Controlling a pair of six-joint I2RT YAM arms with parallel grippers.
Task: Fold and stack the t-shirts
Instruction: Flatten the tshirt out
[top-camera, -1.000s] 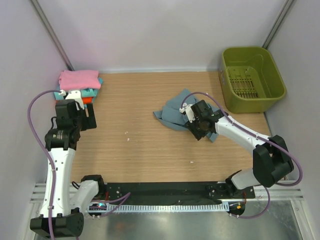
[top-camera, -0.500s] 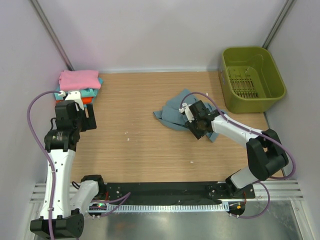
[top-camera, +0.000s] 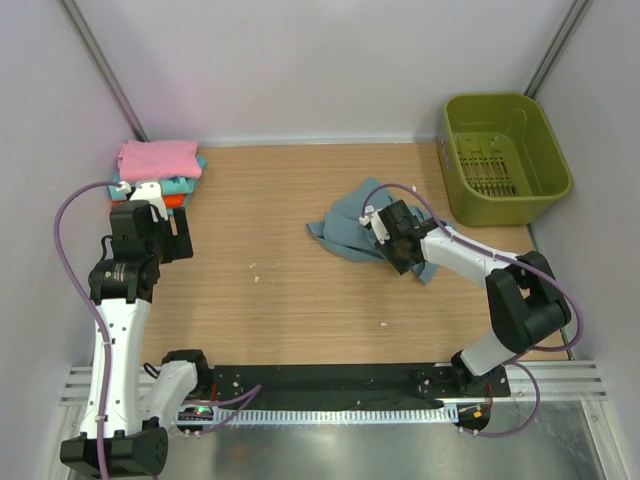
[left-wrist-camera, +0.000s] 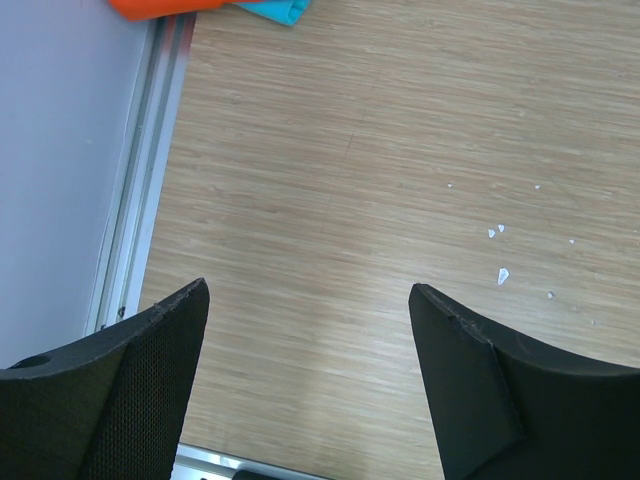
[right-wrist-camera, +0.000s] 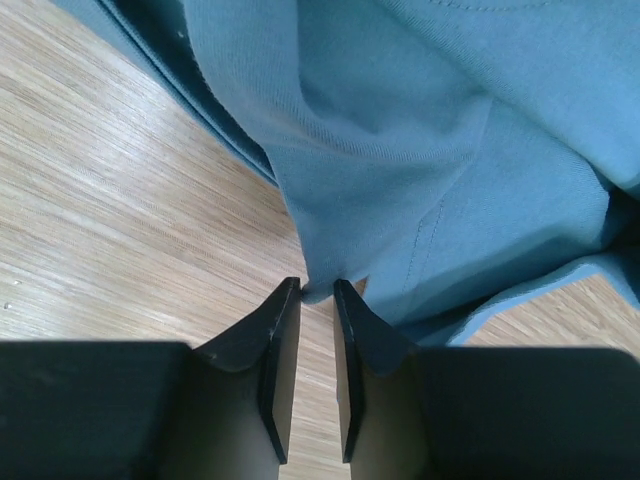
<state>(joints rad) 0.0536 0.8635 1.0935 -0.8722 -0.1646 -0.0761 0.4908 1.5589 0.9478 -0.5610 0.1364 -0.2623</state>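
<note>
A crumpled slate blue-grey t-shirt (top-camera: 349, 226) lies right of the table's middle. My right gripper (top-camera: 399, 250) sits at its near edge. In the right wrist view the jaws (right-wrist-camera: 317, 290) stand narrow, their tips pinching a hanging fold of the blue-grey t-shirt (right-wrist-camera: 380, 150). A stack of folded t-shirts stands at the back left: pink (top-camera: 158, 157) on top, teal (top-camera: 186, 184) and orange (top-camera: 175, 200) beneath. My left gripper (top-camera: 183, 236) hovers just in front of that stack, open and empty (left-wrist-camera: 308, 295) over bare wood; the orange (left-wrist-camera: 150, 8) and teal (left-wrist-camera: 275, 8) edges show at the top.
An olive-green plastic basket (top-camera: 505, 150) stands at the back right, close to the blue-grey t-shirt. Grey walls enclose the table on three sides. A metal rail (left-wrist-camera: 135, 200) runs along the left table edge. Small white crumbs (left-wrist-camera: 500, 272) dot the wood.
The right gripper's jaws have narrowed onto the t-shirt's fold, and the right arm's elbow has swung slightly left. The left arm has not moved.
</note>
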